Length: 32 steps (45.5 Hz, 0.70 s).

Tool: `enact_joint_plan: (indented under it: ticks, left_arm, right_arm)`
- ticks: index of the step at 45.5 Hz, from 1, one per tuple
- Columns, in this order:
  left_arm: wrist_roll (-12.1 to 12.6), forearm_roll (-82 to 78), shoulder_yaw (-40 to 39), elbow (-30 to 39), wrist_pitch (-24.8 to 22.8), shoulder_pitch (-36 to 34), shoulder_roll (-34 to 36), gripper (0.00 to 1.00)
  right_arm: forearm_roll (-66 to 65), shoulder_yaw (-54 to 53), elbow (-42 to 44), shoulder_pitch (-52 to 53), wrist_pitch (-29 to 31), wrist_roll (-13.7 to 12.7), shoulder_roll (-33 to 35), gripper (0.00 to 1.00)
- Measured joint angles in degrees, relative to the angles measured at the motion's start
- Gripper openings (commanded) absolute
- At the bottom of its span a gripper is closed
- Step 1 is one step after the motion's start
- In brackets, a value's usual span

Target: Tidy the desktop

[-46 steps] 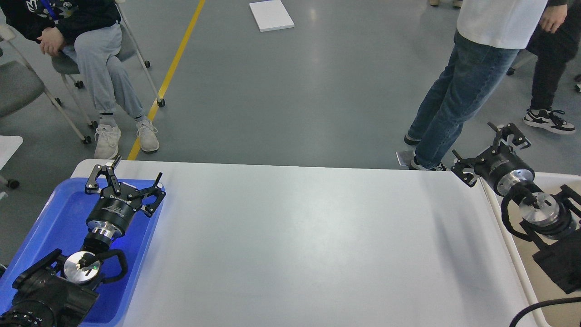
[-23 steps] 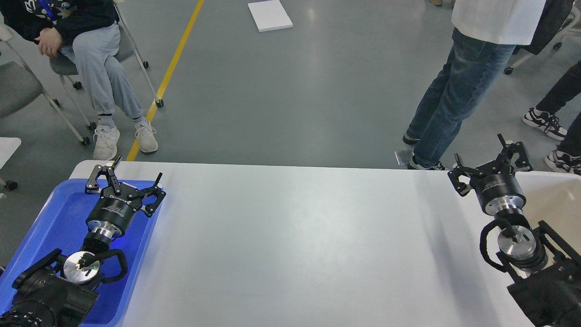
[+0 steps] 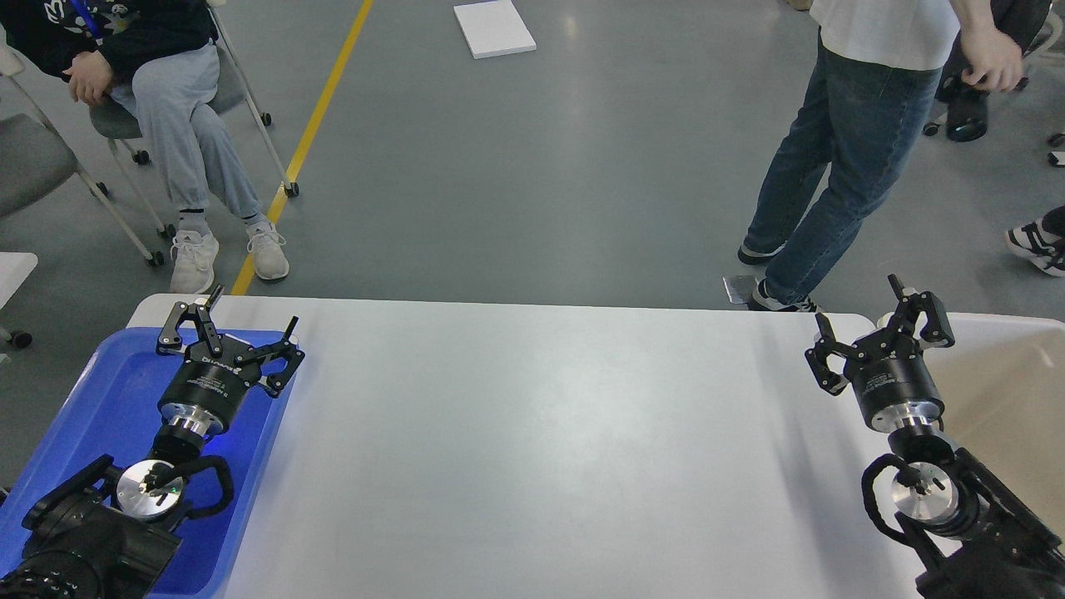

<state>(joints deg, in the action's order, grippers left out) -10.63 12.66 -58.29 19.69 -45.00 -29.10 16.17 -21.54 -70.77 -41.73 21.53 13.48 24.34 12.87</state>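
Note:
The desktop point(image 3: 541, 433) is a large smooth white tabletop with rounded corners; its surface is bare. My left gripper point(image 3: 226, 333) is open and empty, over the far end of the blue tray point(image 3: 91, 399) at the desktop's left side. My right gripper point(image 3: 878, 337) is open and empty, above the desktop's far right corner, next to the beige bin point(image 3: 1007, 383).
A seated person point(image 3: 166, 108) and chairs are beyond the far left corner. A standing person in jeans point(image 3: 840, 158) is just past the far right edge. A white board point(image 3: 495, 27) lies on the grey floor. A yellow floor line point(image 3: 312, 133) runs to the table.
My right arm has swung left and toward me, from over the bin to the desktop's right corner, its gripper staying open. My left arm has not moved. The standing person shifted.

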Motion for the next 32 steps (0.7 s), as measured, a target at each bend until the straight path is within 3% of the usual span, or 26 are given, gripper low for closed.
enact_joint_plan:
  ticks: [11,32]
  left_arm:
    - [0.00,0.00,0.00,0.00,0.00,0.01,0.00,1.00]
    - [0.00,-0.01,-0.01,0.03,0.00,0.01,0.00,1.00]
  right_arm:
    - [-6.47,-0.80,-0.16,-0.32,-1.21,1.71,-1.00,1.00]
    - [-9.11,-0.95,-0.29,-0.22,-2.16,2.47,-1.51,1.00]
